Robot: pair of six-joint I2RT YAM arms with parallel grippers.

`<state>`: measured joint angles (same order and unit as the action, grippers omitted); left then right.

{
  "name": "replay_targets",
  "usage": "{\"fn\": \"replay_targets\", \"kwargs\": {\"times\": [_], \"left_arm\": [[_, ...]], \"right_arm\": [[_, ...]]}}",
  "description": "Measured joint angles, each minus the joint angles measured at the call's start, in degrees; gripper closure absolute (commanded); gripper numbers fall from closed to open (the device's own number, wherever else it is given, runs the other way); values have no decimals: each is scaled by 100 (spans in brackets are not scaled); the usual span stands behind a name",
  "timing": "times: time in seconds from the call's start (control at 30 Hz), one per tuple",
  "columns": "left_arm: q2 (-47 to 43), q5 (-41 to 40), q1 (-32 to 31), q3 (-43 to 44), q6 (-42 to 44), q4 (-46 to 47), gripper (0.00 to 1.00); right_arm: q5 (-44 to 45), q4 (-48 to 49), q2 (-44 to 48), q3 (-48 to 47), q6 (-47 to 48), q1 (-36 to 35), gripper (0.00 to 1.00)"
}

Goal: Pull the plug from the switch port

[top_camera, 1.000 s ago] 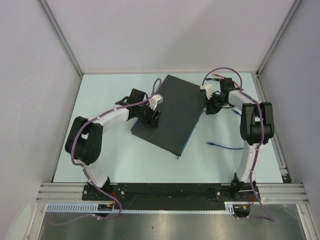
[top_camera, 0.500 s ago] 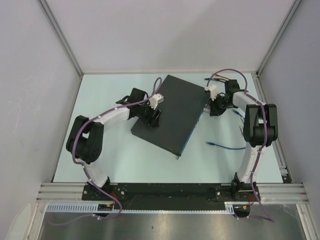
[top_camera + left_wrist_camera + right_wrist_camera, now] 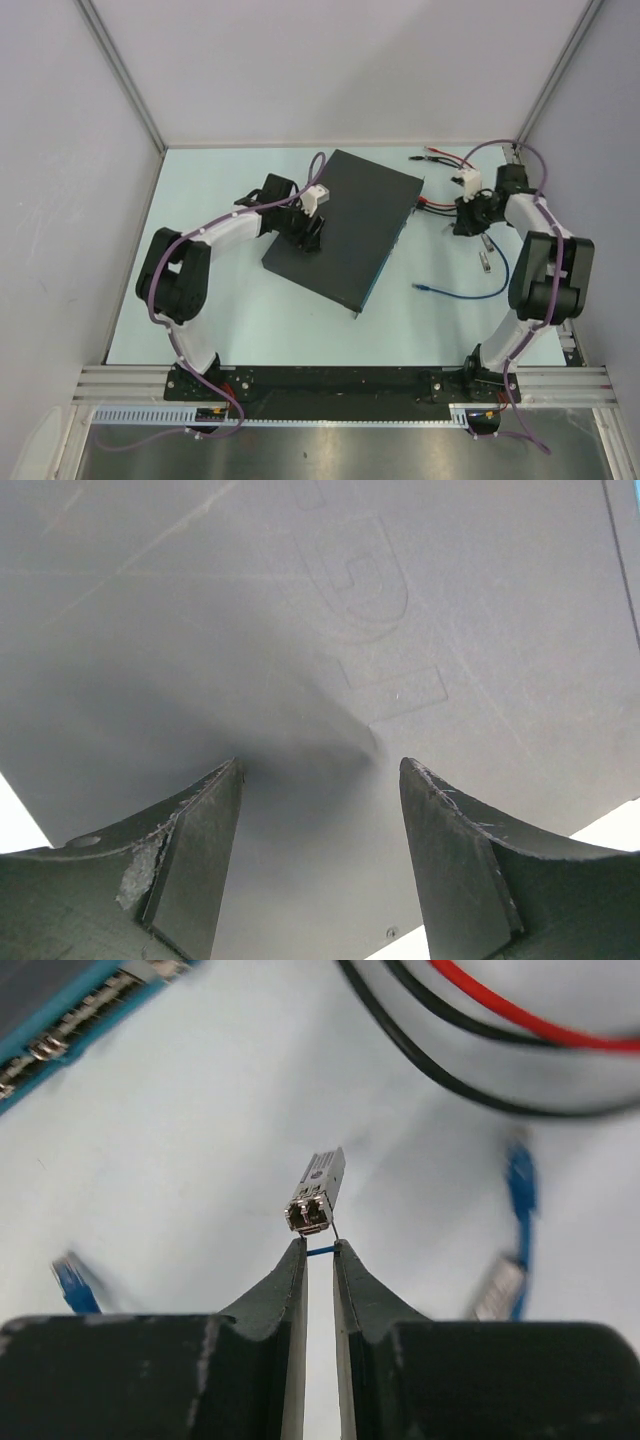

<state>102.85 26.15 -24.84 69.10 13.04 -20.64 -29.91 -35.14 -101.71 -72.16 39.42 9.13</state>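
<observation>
The switch (image 3: 345,225) is a large flat dark-grey box lying at an angle mid-table. My left gripper (image 3: 308,232) is open, with its fingertips down on the switch's top near its left edge; in the left wrist view (image 3: 320,770) the grey lid (image 3: 300,630) fills the frame. My right gripper (image 3: 462,222) is to the right of the switch and apart from it. It is shut on the thin blue latch of a small silver plug (image 3: 318,1192), which sticks out past the fingertips (image 3: 320,1250). The switch's bluish port edge (image 3: 60,1030) shows at the upper left, away from the plug.
Red and black cables (image 3: 432,205) lie between the switch and the right gripper and pass above it in the right wrist view (image 3: 470,1030). A blue cable (image 3: 465,293) curves on the table to the right. A second silver module (image 3: 497,1288) lies near it.
My right gripper has moved right, away from the switch's port edge, with the silver plug in it. The left gripper has stayed on the switch.
</observation>
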Motion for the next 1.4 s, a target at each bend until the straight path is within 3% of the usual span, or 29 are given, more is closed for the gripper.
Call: {"fn": "replay_targets", "kwargs": {"times": [0.2,0.23,0.3,0.4,0.5,0.57,0.67,0.8,0.9,1.0,1.4], "left_arm": [[188,101,-28,216,-94,-2,30],[214,118,-28,249,-105,-2,30],[262,146,-35,299,-122,-2,30],[293,164,-35,339,-162,-2,31],[295,162,-35,341,-190,-2,31],[293,157,-35,341,-210,2,31],[258,149,-37,308,-212,9,31],[81,144,-24,111,-201,-9,31],[-35,140,52,37,-190,-98,32],[-68,131,195,33,-212,-170,32],[-98,120,581,24,-470,-83,31]], "right_arm": [[-39,-50,610,295,-240,964,98],[-37,-46,629,343,-278,1069,91],[-26,-35,634,455,-350,1220,63],[33,-35,634,632,-483,1263,48],[105,-2,662,693,-678,1246,43],[173,144,793,723,-951,1207,44],[221,376,1064,726,-1246,1082,55],[-48,334,1327,715,-1115,435,82],[-376,-9,1307,743,-682,-400,94],[-675,-365,1233,863,-199,-1132,100],[-691,-892,393,1019,1228,-2599,100]]}}
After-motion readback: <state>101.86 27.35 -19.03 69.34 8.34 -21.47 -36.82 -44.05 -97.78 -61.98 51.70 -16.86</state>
